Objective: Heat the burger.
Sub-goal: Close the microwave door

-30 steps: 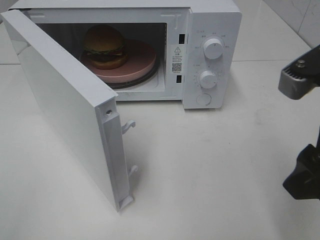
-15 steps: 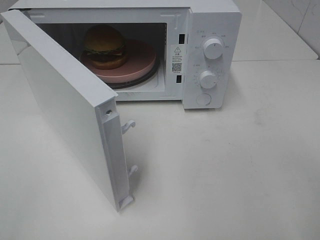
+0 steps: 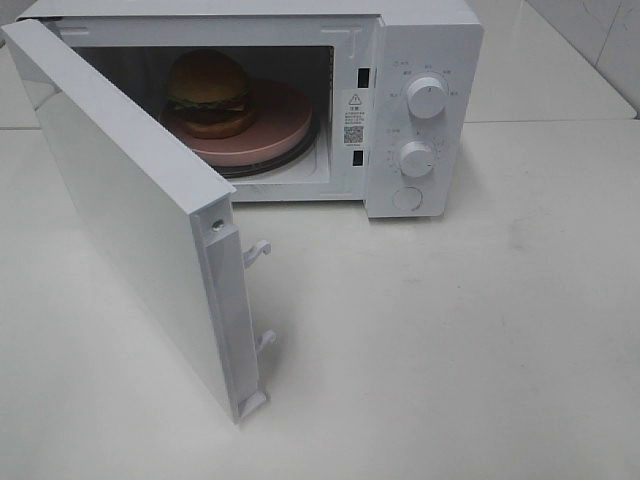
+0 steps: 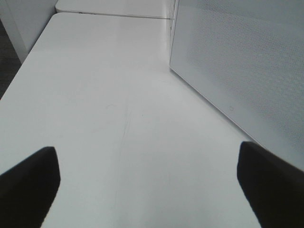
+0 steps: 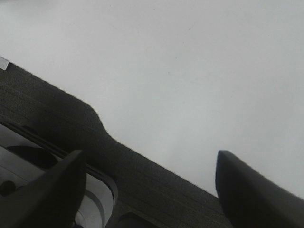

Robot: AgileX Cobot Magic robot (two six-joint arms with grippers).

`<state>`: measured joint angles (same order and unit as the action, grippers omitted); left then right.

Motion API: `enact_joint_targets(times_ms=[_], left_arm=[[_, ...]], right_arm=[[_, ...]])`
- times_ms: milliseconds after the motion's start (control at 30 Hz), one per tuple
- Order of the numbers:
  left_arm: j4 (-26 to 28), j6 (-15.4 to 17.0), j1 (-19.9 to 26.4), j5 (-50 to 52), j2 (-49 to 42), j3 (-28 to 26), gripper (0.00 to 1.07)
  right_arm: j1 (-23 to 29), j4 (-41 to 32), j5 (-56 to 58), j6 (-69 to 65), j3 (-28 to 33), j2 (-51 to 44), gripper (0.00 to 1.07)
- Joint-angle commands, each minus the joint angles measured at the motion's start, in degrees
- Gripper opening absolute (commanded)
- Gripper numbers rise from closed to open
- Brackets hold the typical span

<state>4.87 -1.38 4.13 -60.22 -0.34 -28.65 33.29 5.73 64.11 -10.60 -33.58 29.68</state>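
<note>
The burger (image 3: 208, 92), with a golden-brown bun, dark patty and green lettuce, sits on a pink plate (image 3: 275, 120) inside the white microwave (image 3: 425, 40). The microwave door (image 3: 130, 200) hangs wide open to the left. Neither gripper shows in the exterior high view. In the left wrist view my left gripper (image 4: 149, 190) is open over bare white table, with the door's outer face (image 4: 237, 61) beside it. The right wrist view has my right gripper (image 5: 152, 190) open, nothing between its fingers, above a dark textured base and white table (image 5: 190, 71).
On the microwave's right panel are two round knobs (image 3: 427, 97) (image 3: 416, 158) and a round button (image 3: 407, 198). Two white latch hooks (image 3: 257, 250) stick out from the door's free edge. The white table (image 3: 450, 340) spreads out in front.
A second ago the right arm showed at the right edge of the exterior high view; it has moved out of that view. The microwave, door and burger have not moved.
</note>
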Motion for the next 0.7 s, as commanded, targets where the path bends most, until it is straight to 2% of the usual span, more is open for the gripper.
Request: enact_joint_targets(times_ms=[33,100,233,300,367,567,633,700], left_arm=[[0.34,-0.06,-0.29,0.86,-1.09,0.11,0.93],[0.34,-0.06,-0.29,0.86,-1.09,0.11,0.93],[0.34,-0.06,-0.29,0.86,-1.09,0.11,0.93],[0.34,-0.06,-0.29,0.86,-1.09,0.11,0.93],[0.34,-0.06,-0.29,0.86,-1.09,0.11,0.93],[0.34,-0.06,-0.29,0.86,-1.09,0.11,0.93],[0.34,-0.06,-0.29,0.86,-1.09,0.11,0.93],[0.34,-0.06,-0.29,0.86,-1.09,0.11,0.93]], right_arm=[[-1.72,0.17,0.23,-0.52,0.34,-2.81,0.74],[-2.98,0.17,0.23,-0.40,0.34,-3.61,0.74],[-9.57,0.17,0.17,1.78,0.34,-8.48,0.74],[-10.37,0.17,0.17,2.01,0.34,-9.28,0.74],[-14.04,-0.74,0.11,2.18,0.34,-13.58,0.74],[-17.76,-3.32,-0.69,2.75,0.80,-17.30,0.74],[-21.31,-4.87,-1.72,3.61,2.92,-21.49,0.74],[-22.00,-5.04,-2.52,3.72,3.15,-22.29,0.74]])
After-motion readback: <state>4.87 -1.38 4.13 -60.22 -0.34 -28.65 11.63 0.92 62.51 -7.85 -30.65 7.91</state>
